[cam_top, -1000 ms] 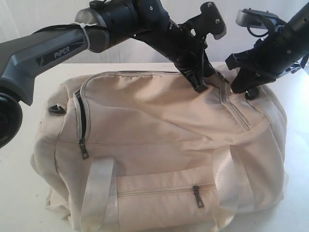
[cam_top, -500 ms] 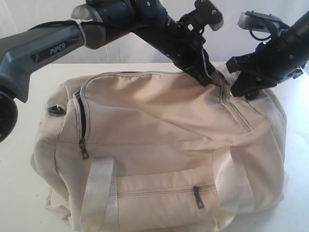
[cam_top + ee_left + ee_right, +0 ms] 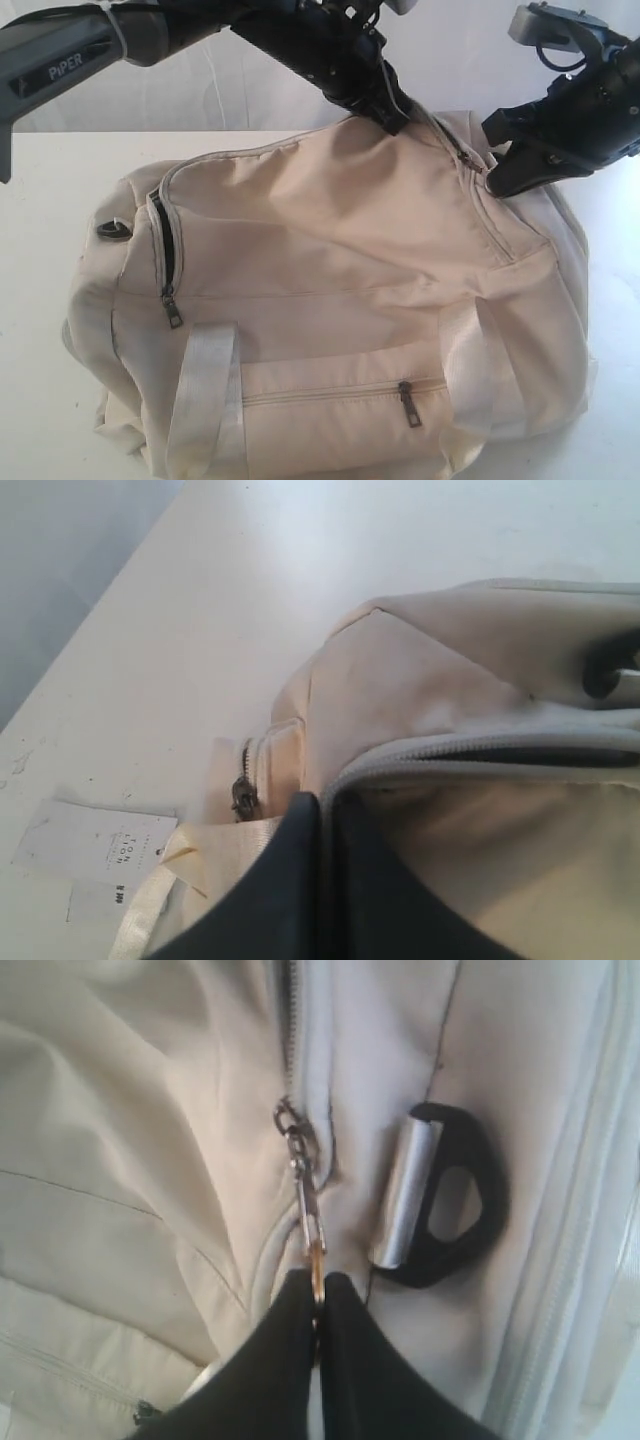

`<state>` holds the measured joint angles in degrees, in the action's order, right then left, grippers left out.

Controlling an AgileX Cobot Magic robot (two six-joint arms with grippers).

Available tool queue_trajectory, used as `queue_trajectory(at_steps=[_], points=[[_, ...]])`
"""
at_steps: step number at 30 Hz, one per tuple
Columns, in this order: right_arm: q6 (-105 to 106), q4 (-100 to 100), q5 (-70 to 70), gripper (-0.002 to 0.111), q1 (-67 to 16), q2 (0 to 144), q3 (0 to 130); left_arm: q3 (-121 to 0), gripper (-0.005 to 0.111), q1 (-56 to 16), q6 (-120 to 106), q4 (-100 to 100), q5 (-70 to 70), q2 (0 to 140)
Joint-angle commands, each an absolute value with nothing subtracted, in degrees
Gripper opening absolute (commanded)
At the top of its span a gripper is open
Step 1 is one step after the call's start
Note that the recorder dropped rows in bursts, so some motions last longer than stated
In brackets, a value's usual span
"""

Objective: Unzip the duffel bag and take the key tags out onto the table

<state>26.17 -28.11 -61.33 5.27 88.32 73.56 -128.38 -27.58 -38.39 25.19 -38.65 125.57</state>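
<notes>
**While the bag lies on the table, both pincers pinch its top**

Where the wide plain white table fills the left of the exterior frame, a large cream fabric duffel bag lies on it, taking up most of the picture. A grey arm segment crosses the upper left corner. On the bag's left end sits a small dark ring. Just right of it hangs a dark side zip pull, with a narrow dark gap in the zip above it. A pale webbing strap runs down the lower left of the bag, and a front pocket pull hangs at the lower centre.

At the upper centre the left gripper meets the bag where the fabric rises to a peak. The left wrist view shows its fingers pressed together on the cream cloth beside the zip line.

At the upper right the right gripper touches the bag's top. In the right wrist view it is clamped on the end of a silver metal zipper pull, just beside a black buckle with a silver bar.
</notes>
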Motion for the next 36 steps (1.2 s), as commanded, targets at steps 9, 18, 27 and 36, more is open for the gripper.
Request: queue_trajectory(at_steps=[9, 18, 27, 36], points=[[25.86, -25.8, -67.37, 0.0, 5.71, 77.52, 66.16, -128.72, 0.0, -26.4, -37.86, 23.87, -36.97, 124.47], [25.34, -25.8, -67.65, 0.0, 5.71, 65.81, 54.44, -128.72, 0.0, -26.4, -37.86, 23.75, -37.67, 124.61], [25.67, -25.8, -57.84, 0.004, 5.71, 65.77, 49.08, -128.72, 0.0, -26.4, -37.86, 23.91, -40.86, 124.61], [25.67, -25.8, -53.54, 0.053, 5.71, 65.26, 49.7, -128.72, 0.045, -26.4, -37.86, 23.88, -48.57, 124.61]])
